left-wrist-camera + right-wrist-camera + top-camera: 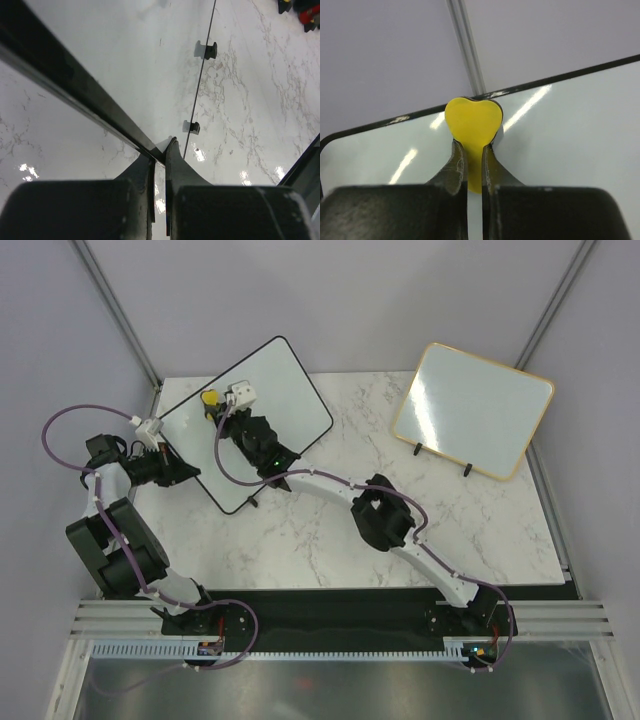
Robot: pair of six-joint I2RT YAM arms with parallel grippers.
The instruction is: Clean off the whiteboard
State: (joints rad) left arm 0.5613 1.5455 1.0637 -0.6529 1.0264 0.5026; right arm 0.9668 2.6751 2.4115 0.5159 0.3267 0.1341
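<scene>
The left gripper (160, 159) is pinching the black frame (60, 75) of the whiteboard (150, 60), with its two dark fingers (175, 162) closing on the edge from either side. The board's white face is stretching away to a thin far edge, where two small black feet (210, 50) are sitting on the marble table (250, 100). Something red and black (309, 15) is showing at the top right corner.

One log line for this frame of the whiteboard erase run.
left gripper: shut on whiteboard edge | right gripper: shut on yellow heart-shaped eraser, near board edge | marks: none visible
</scene>
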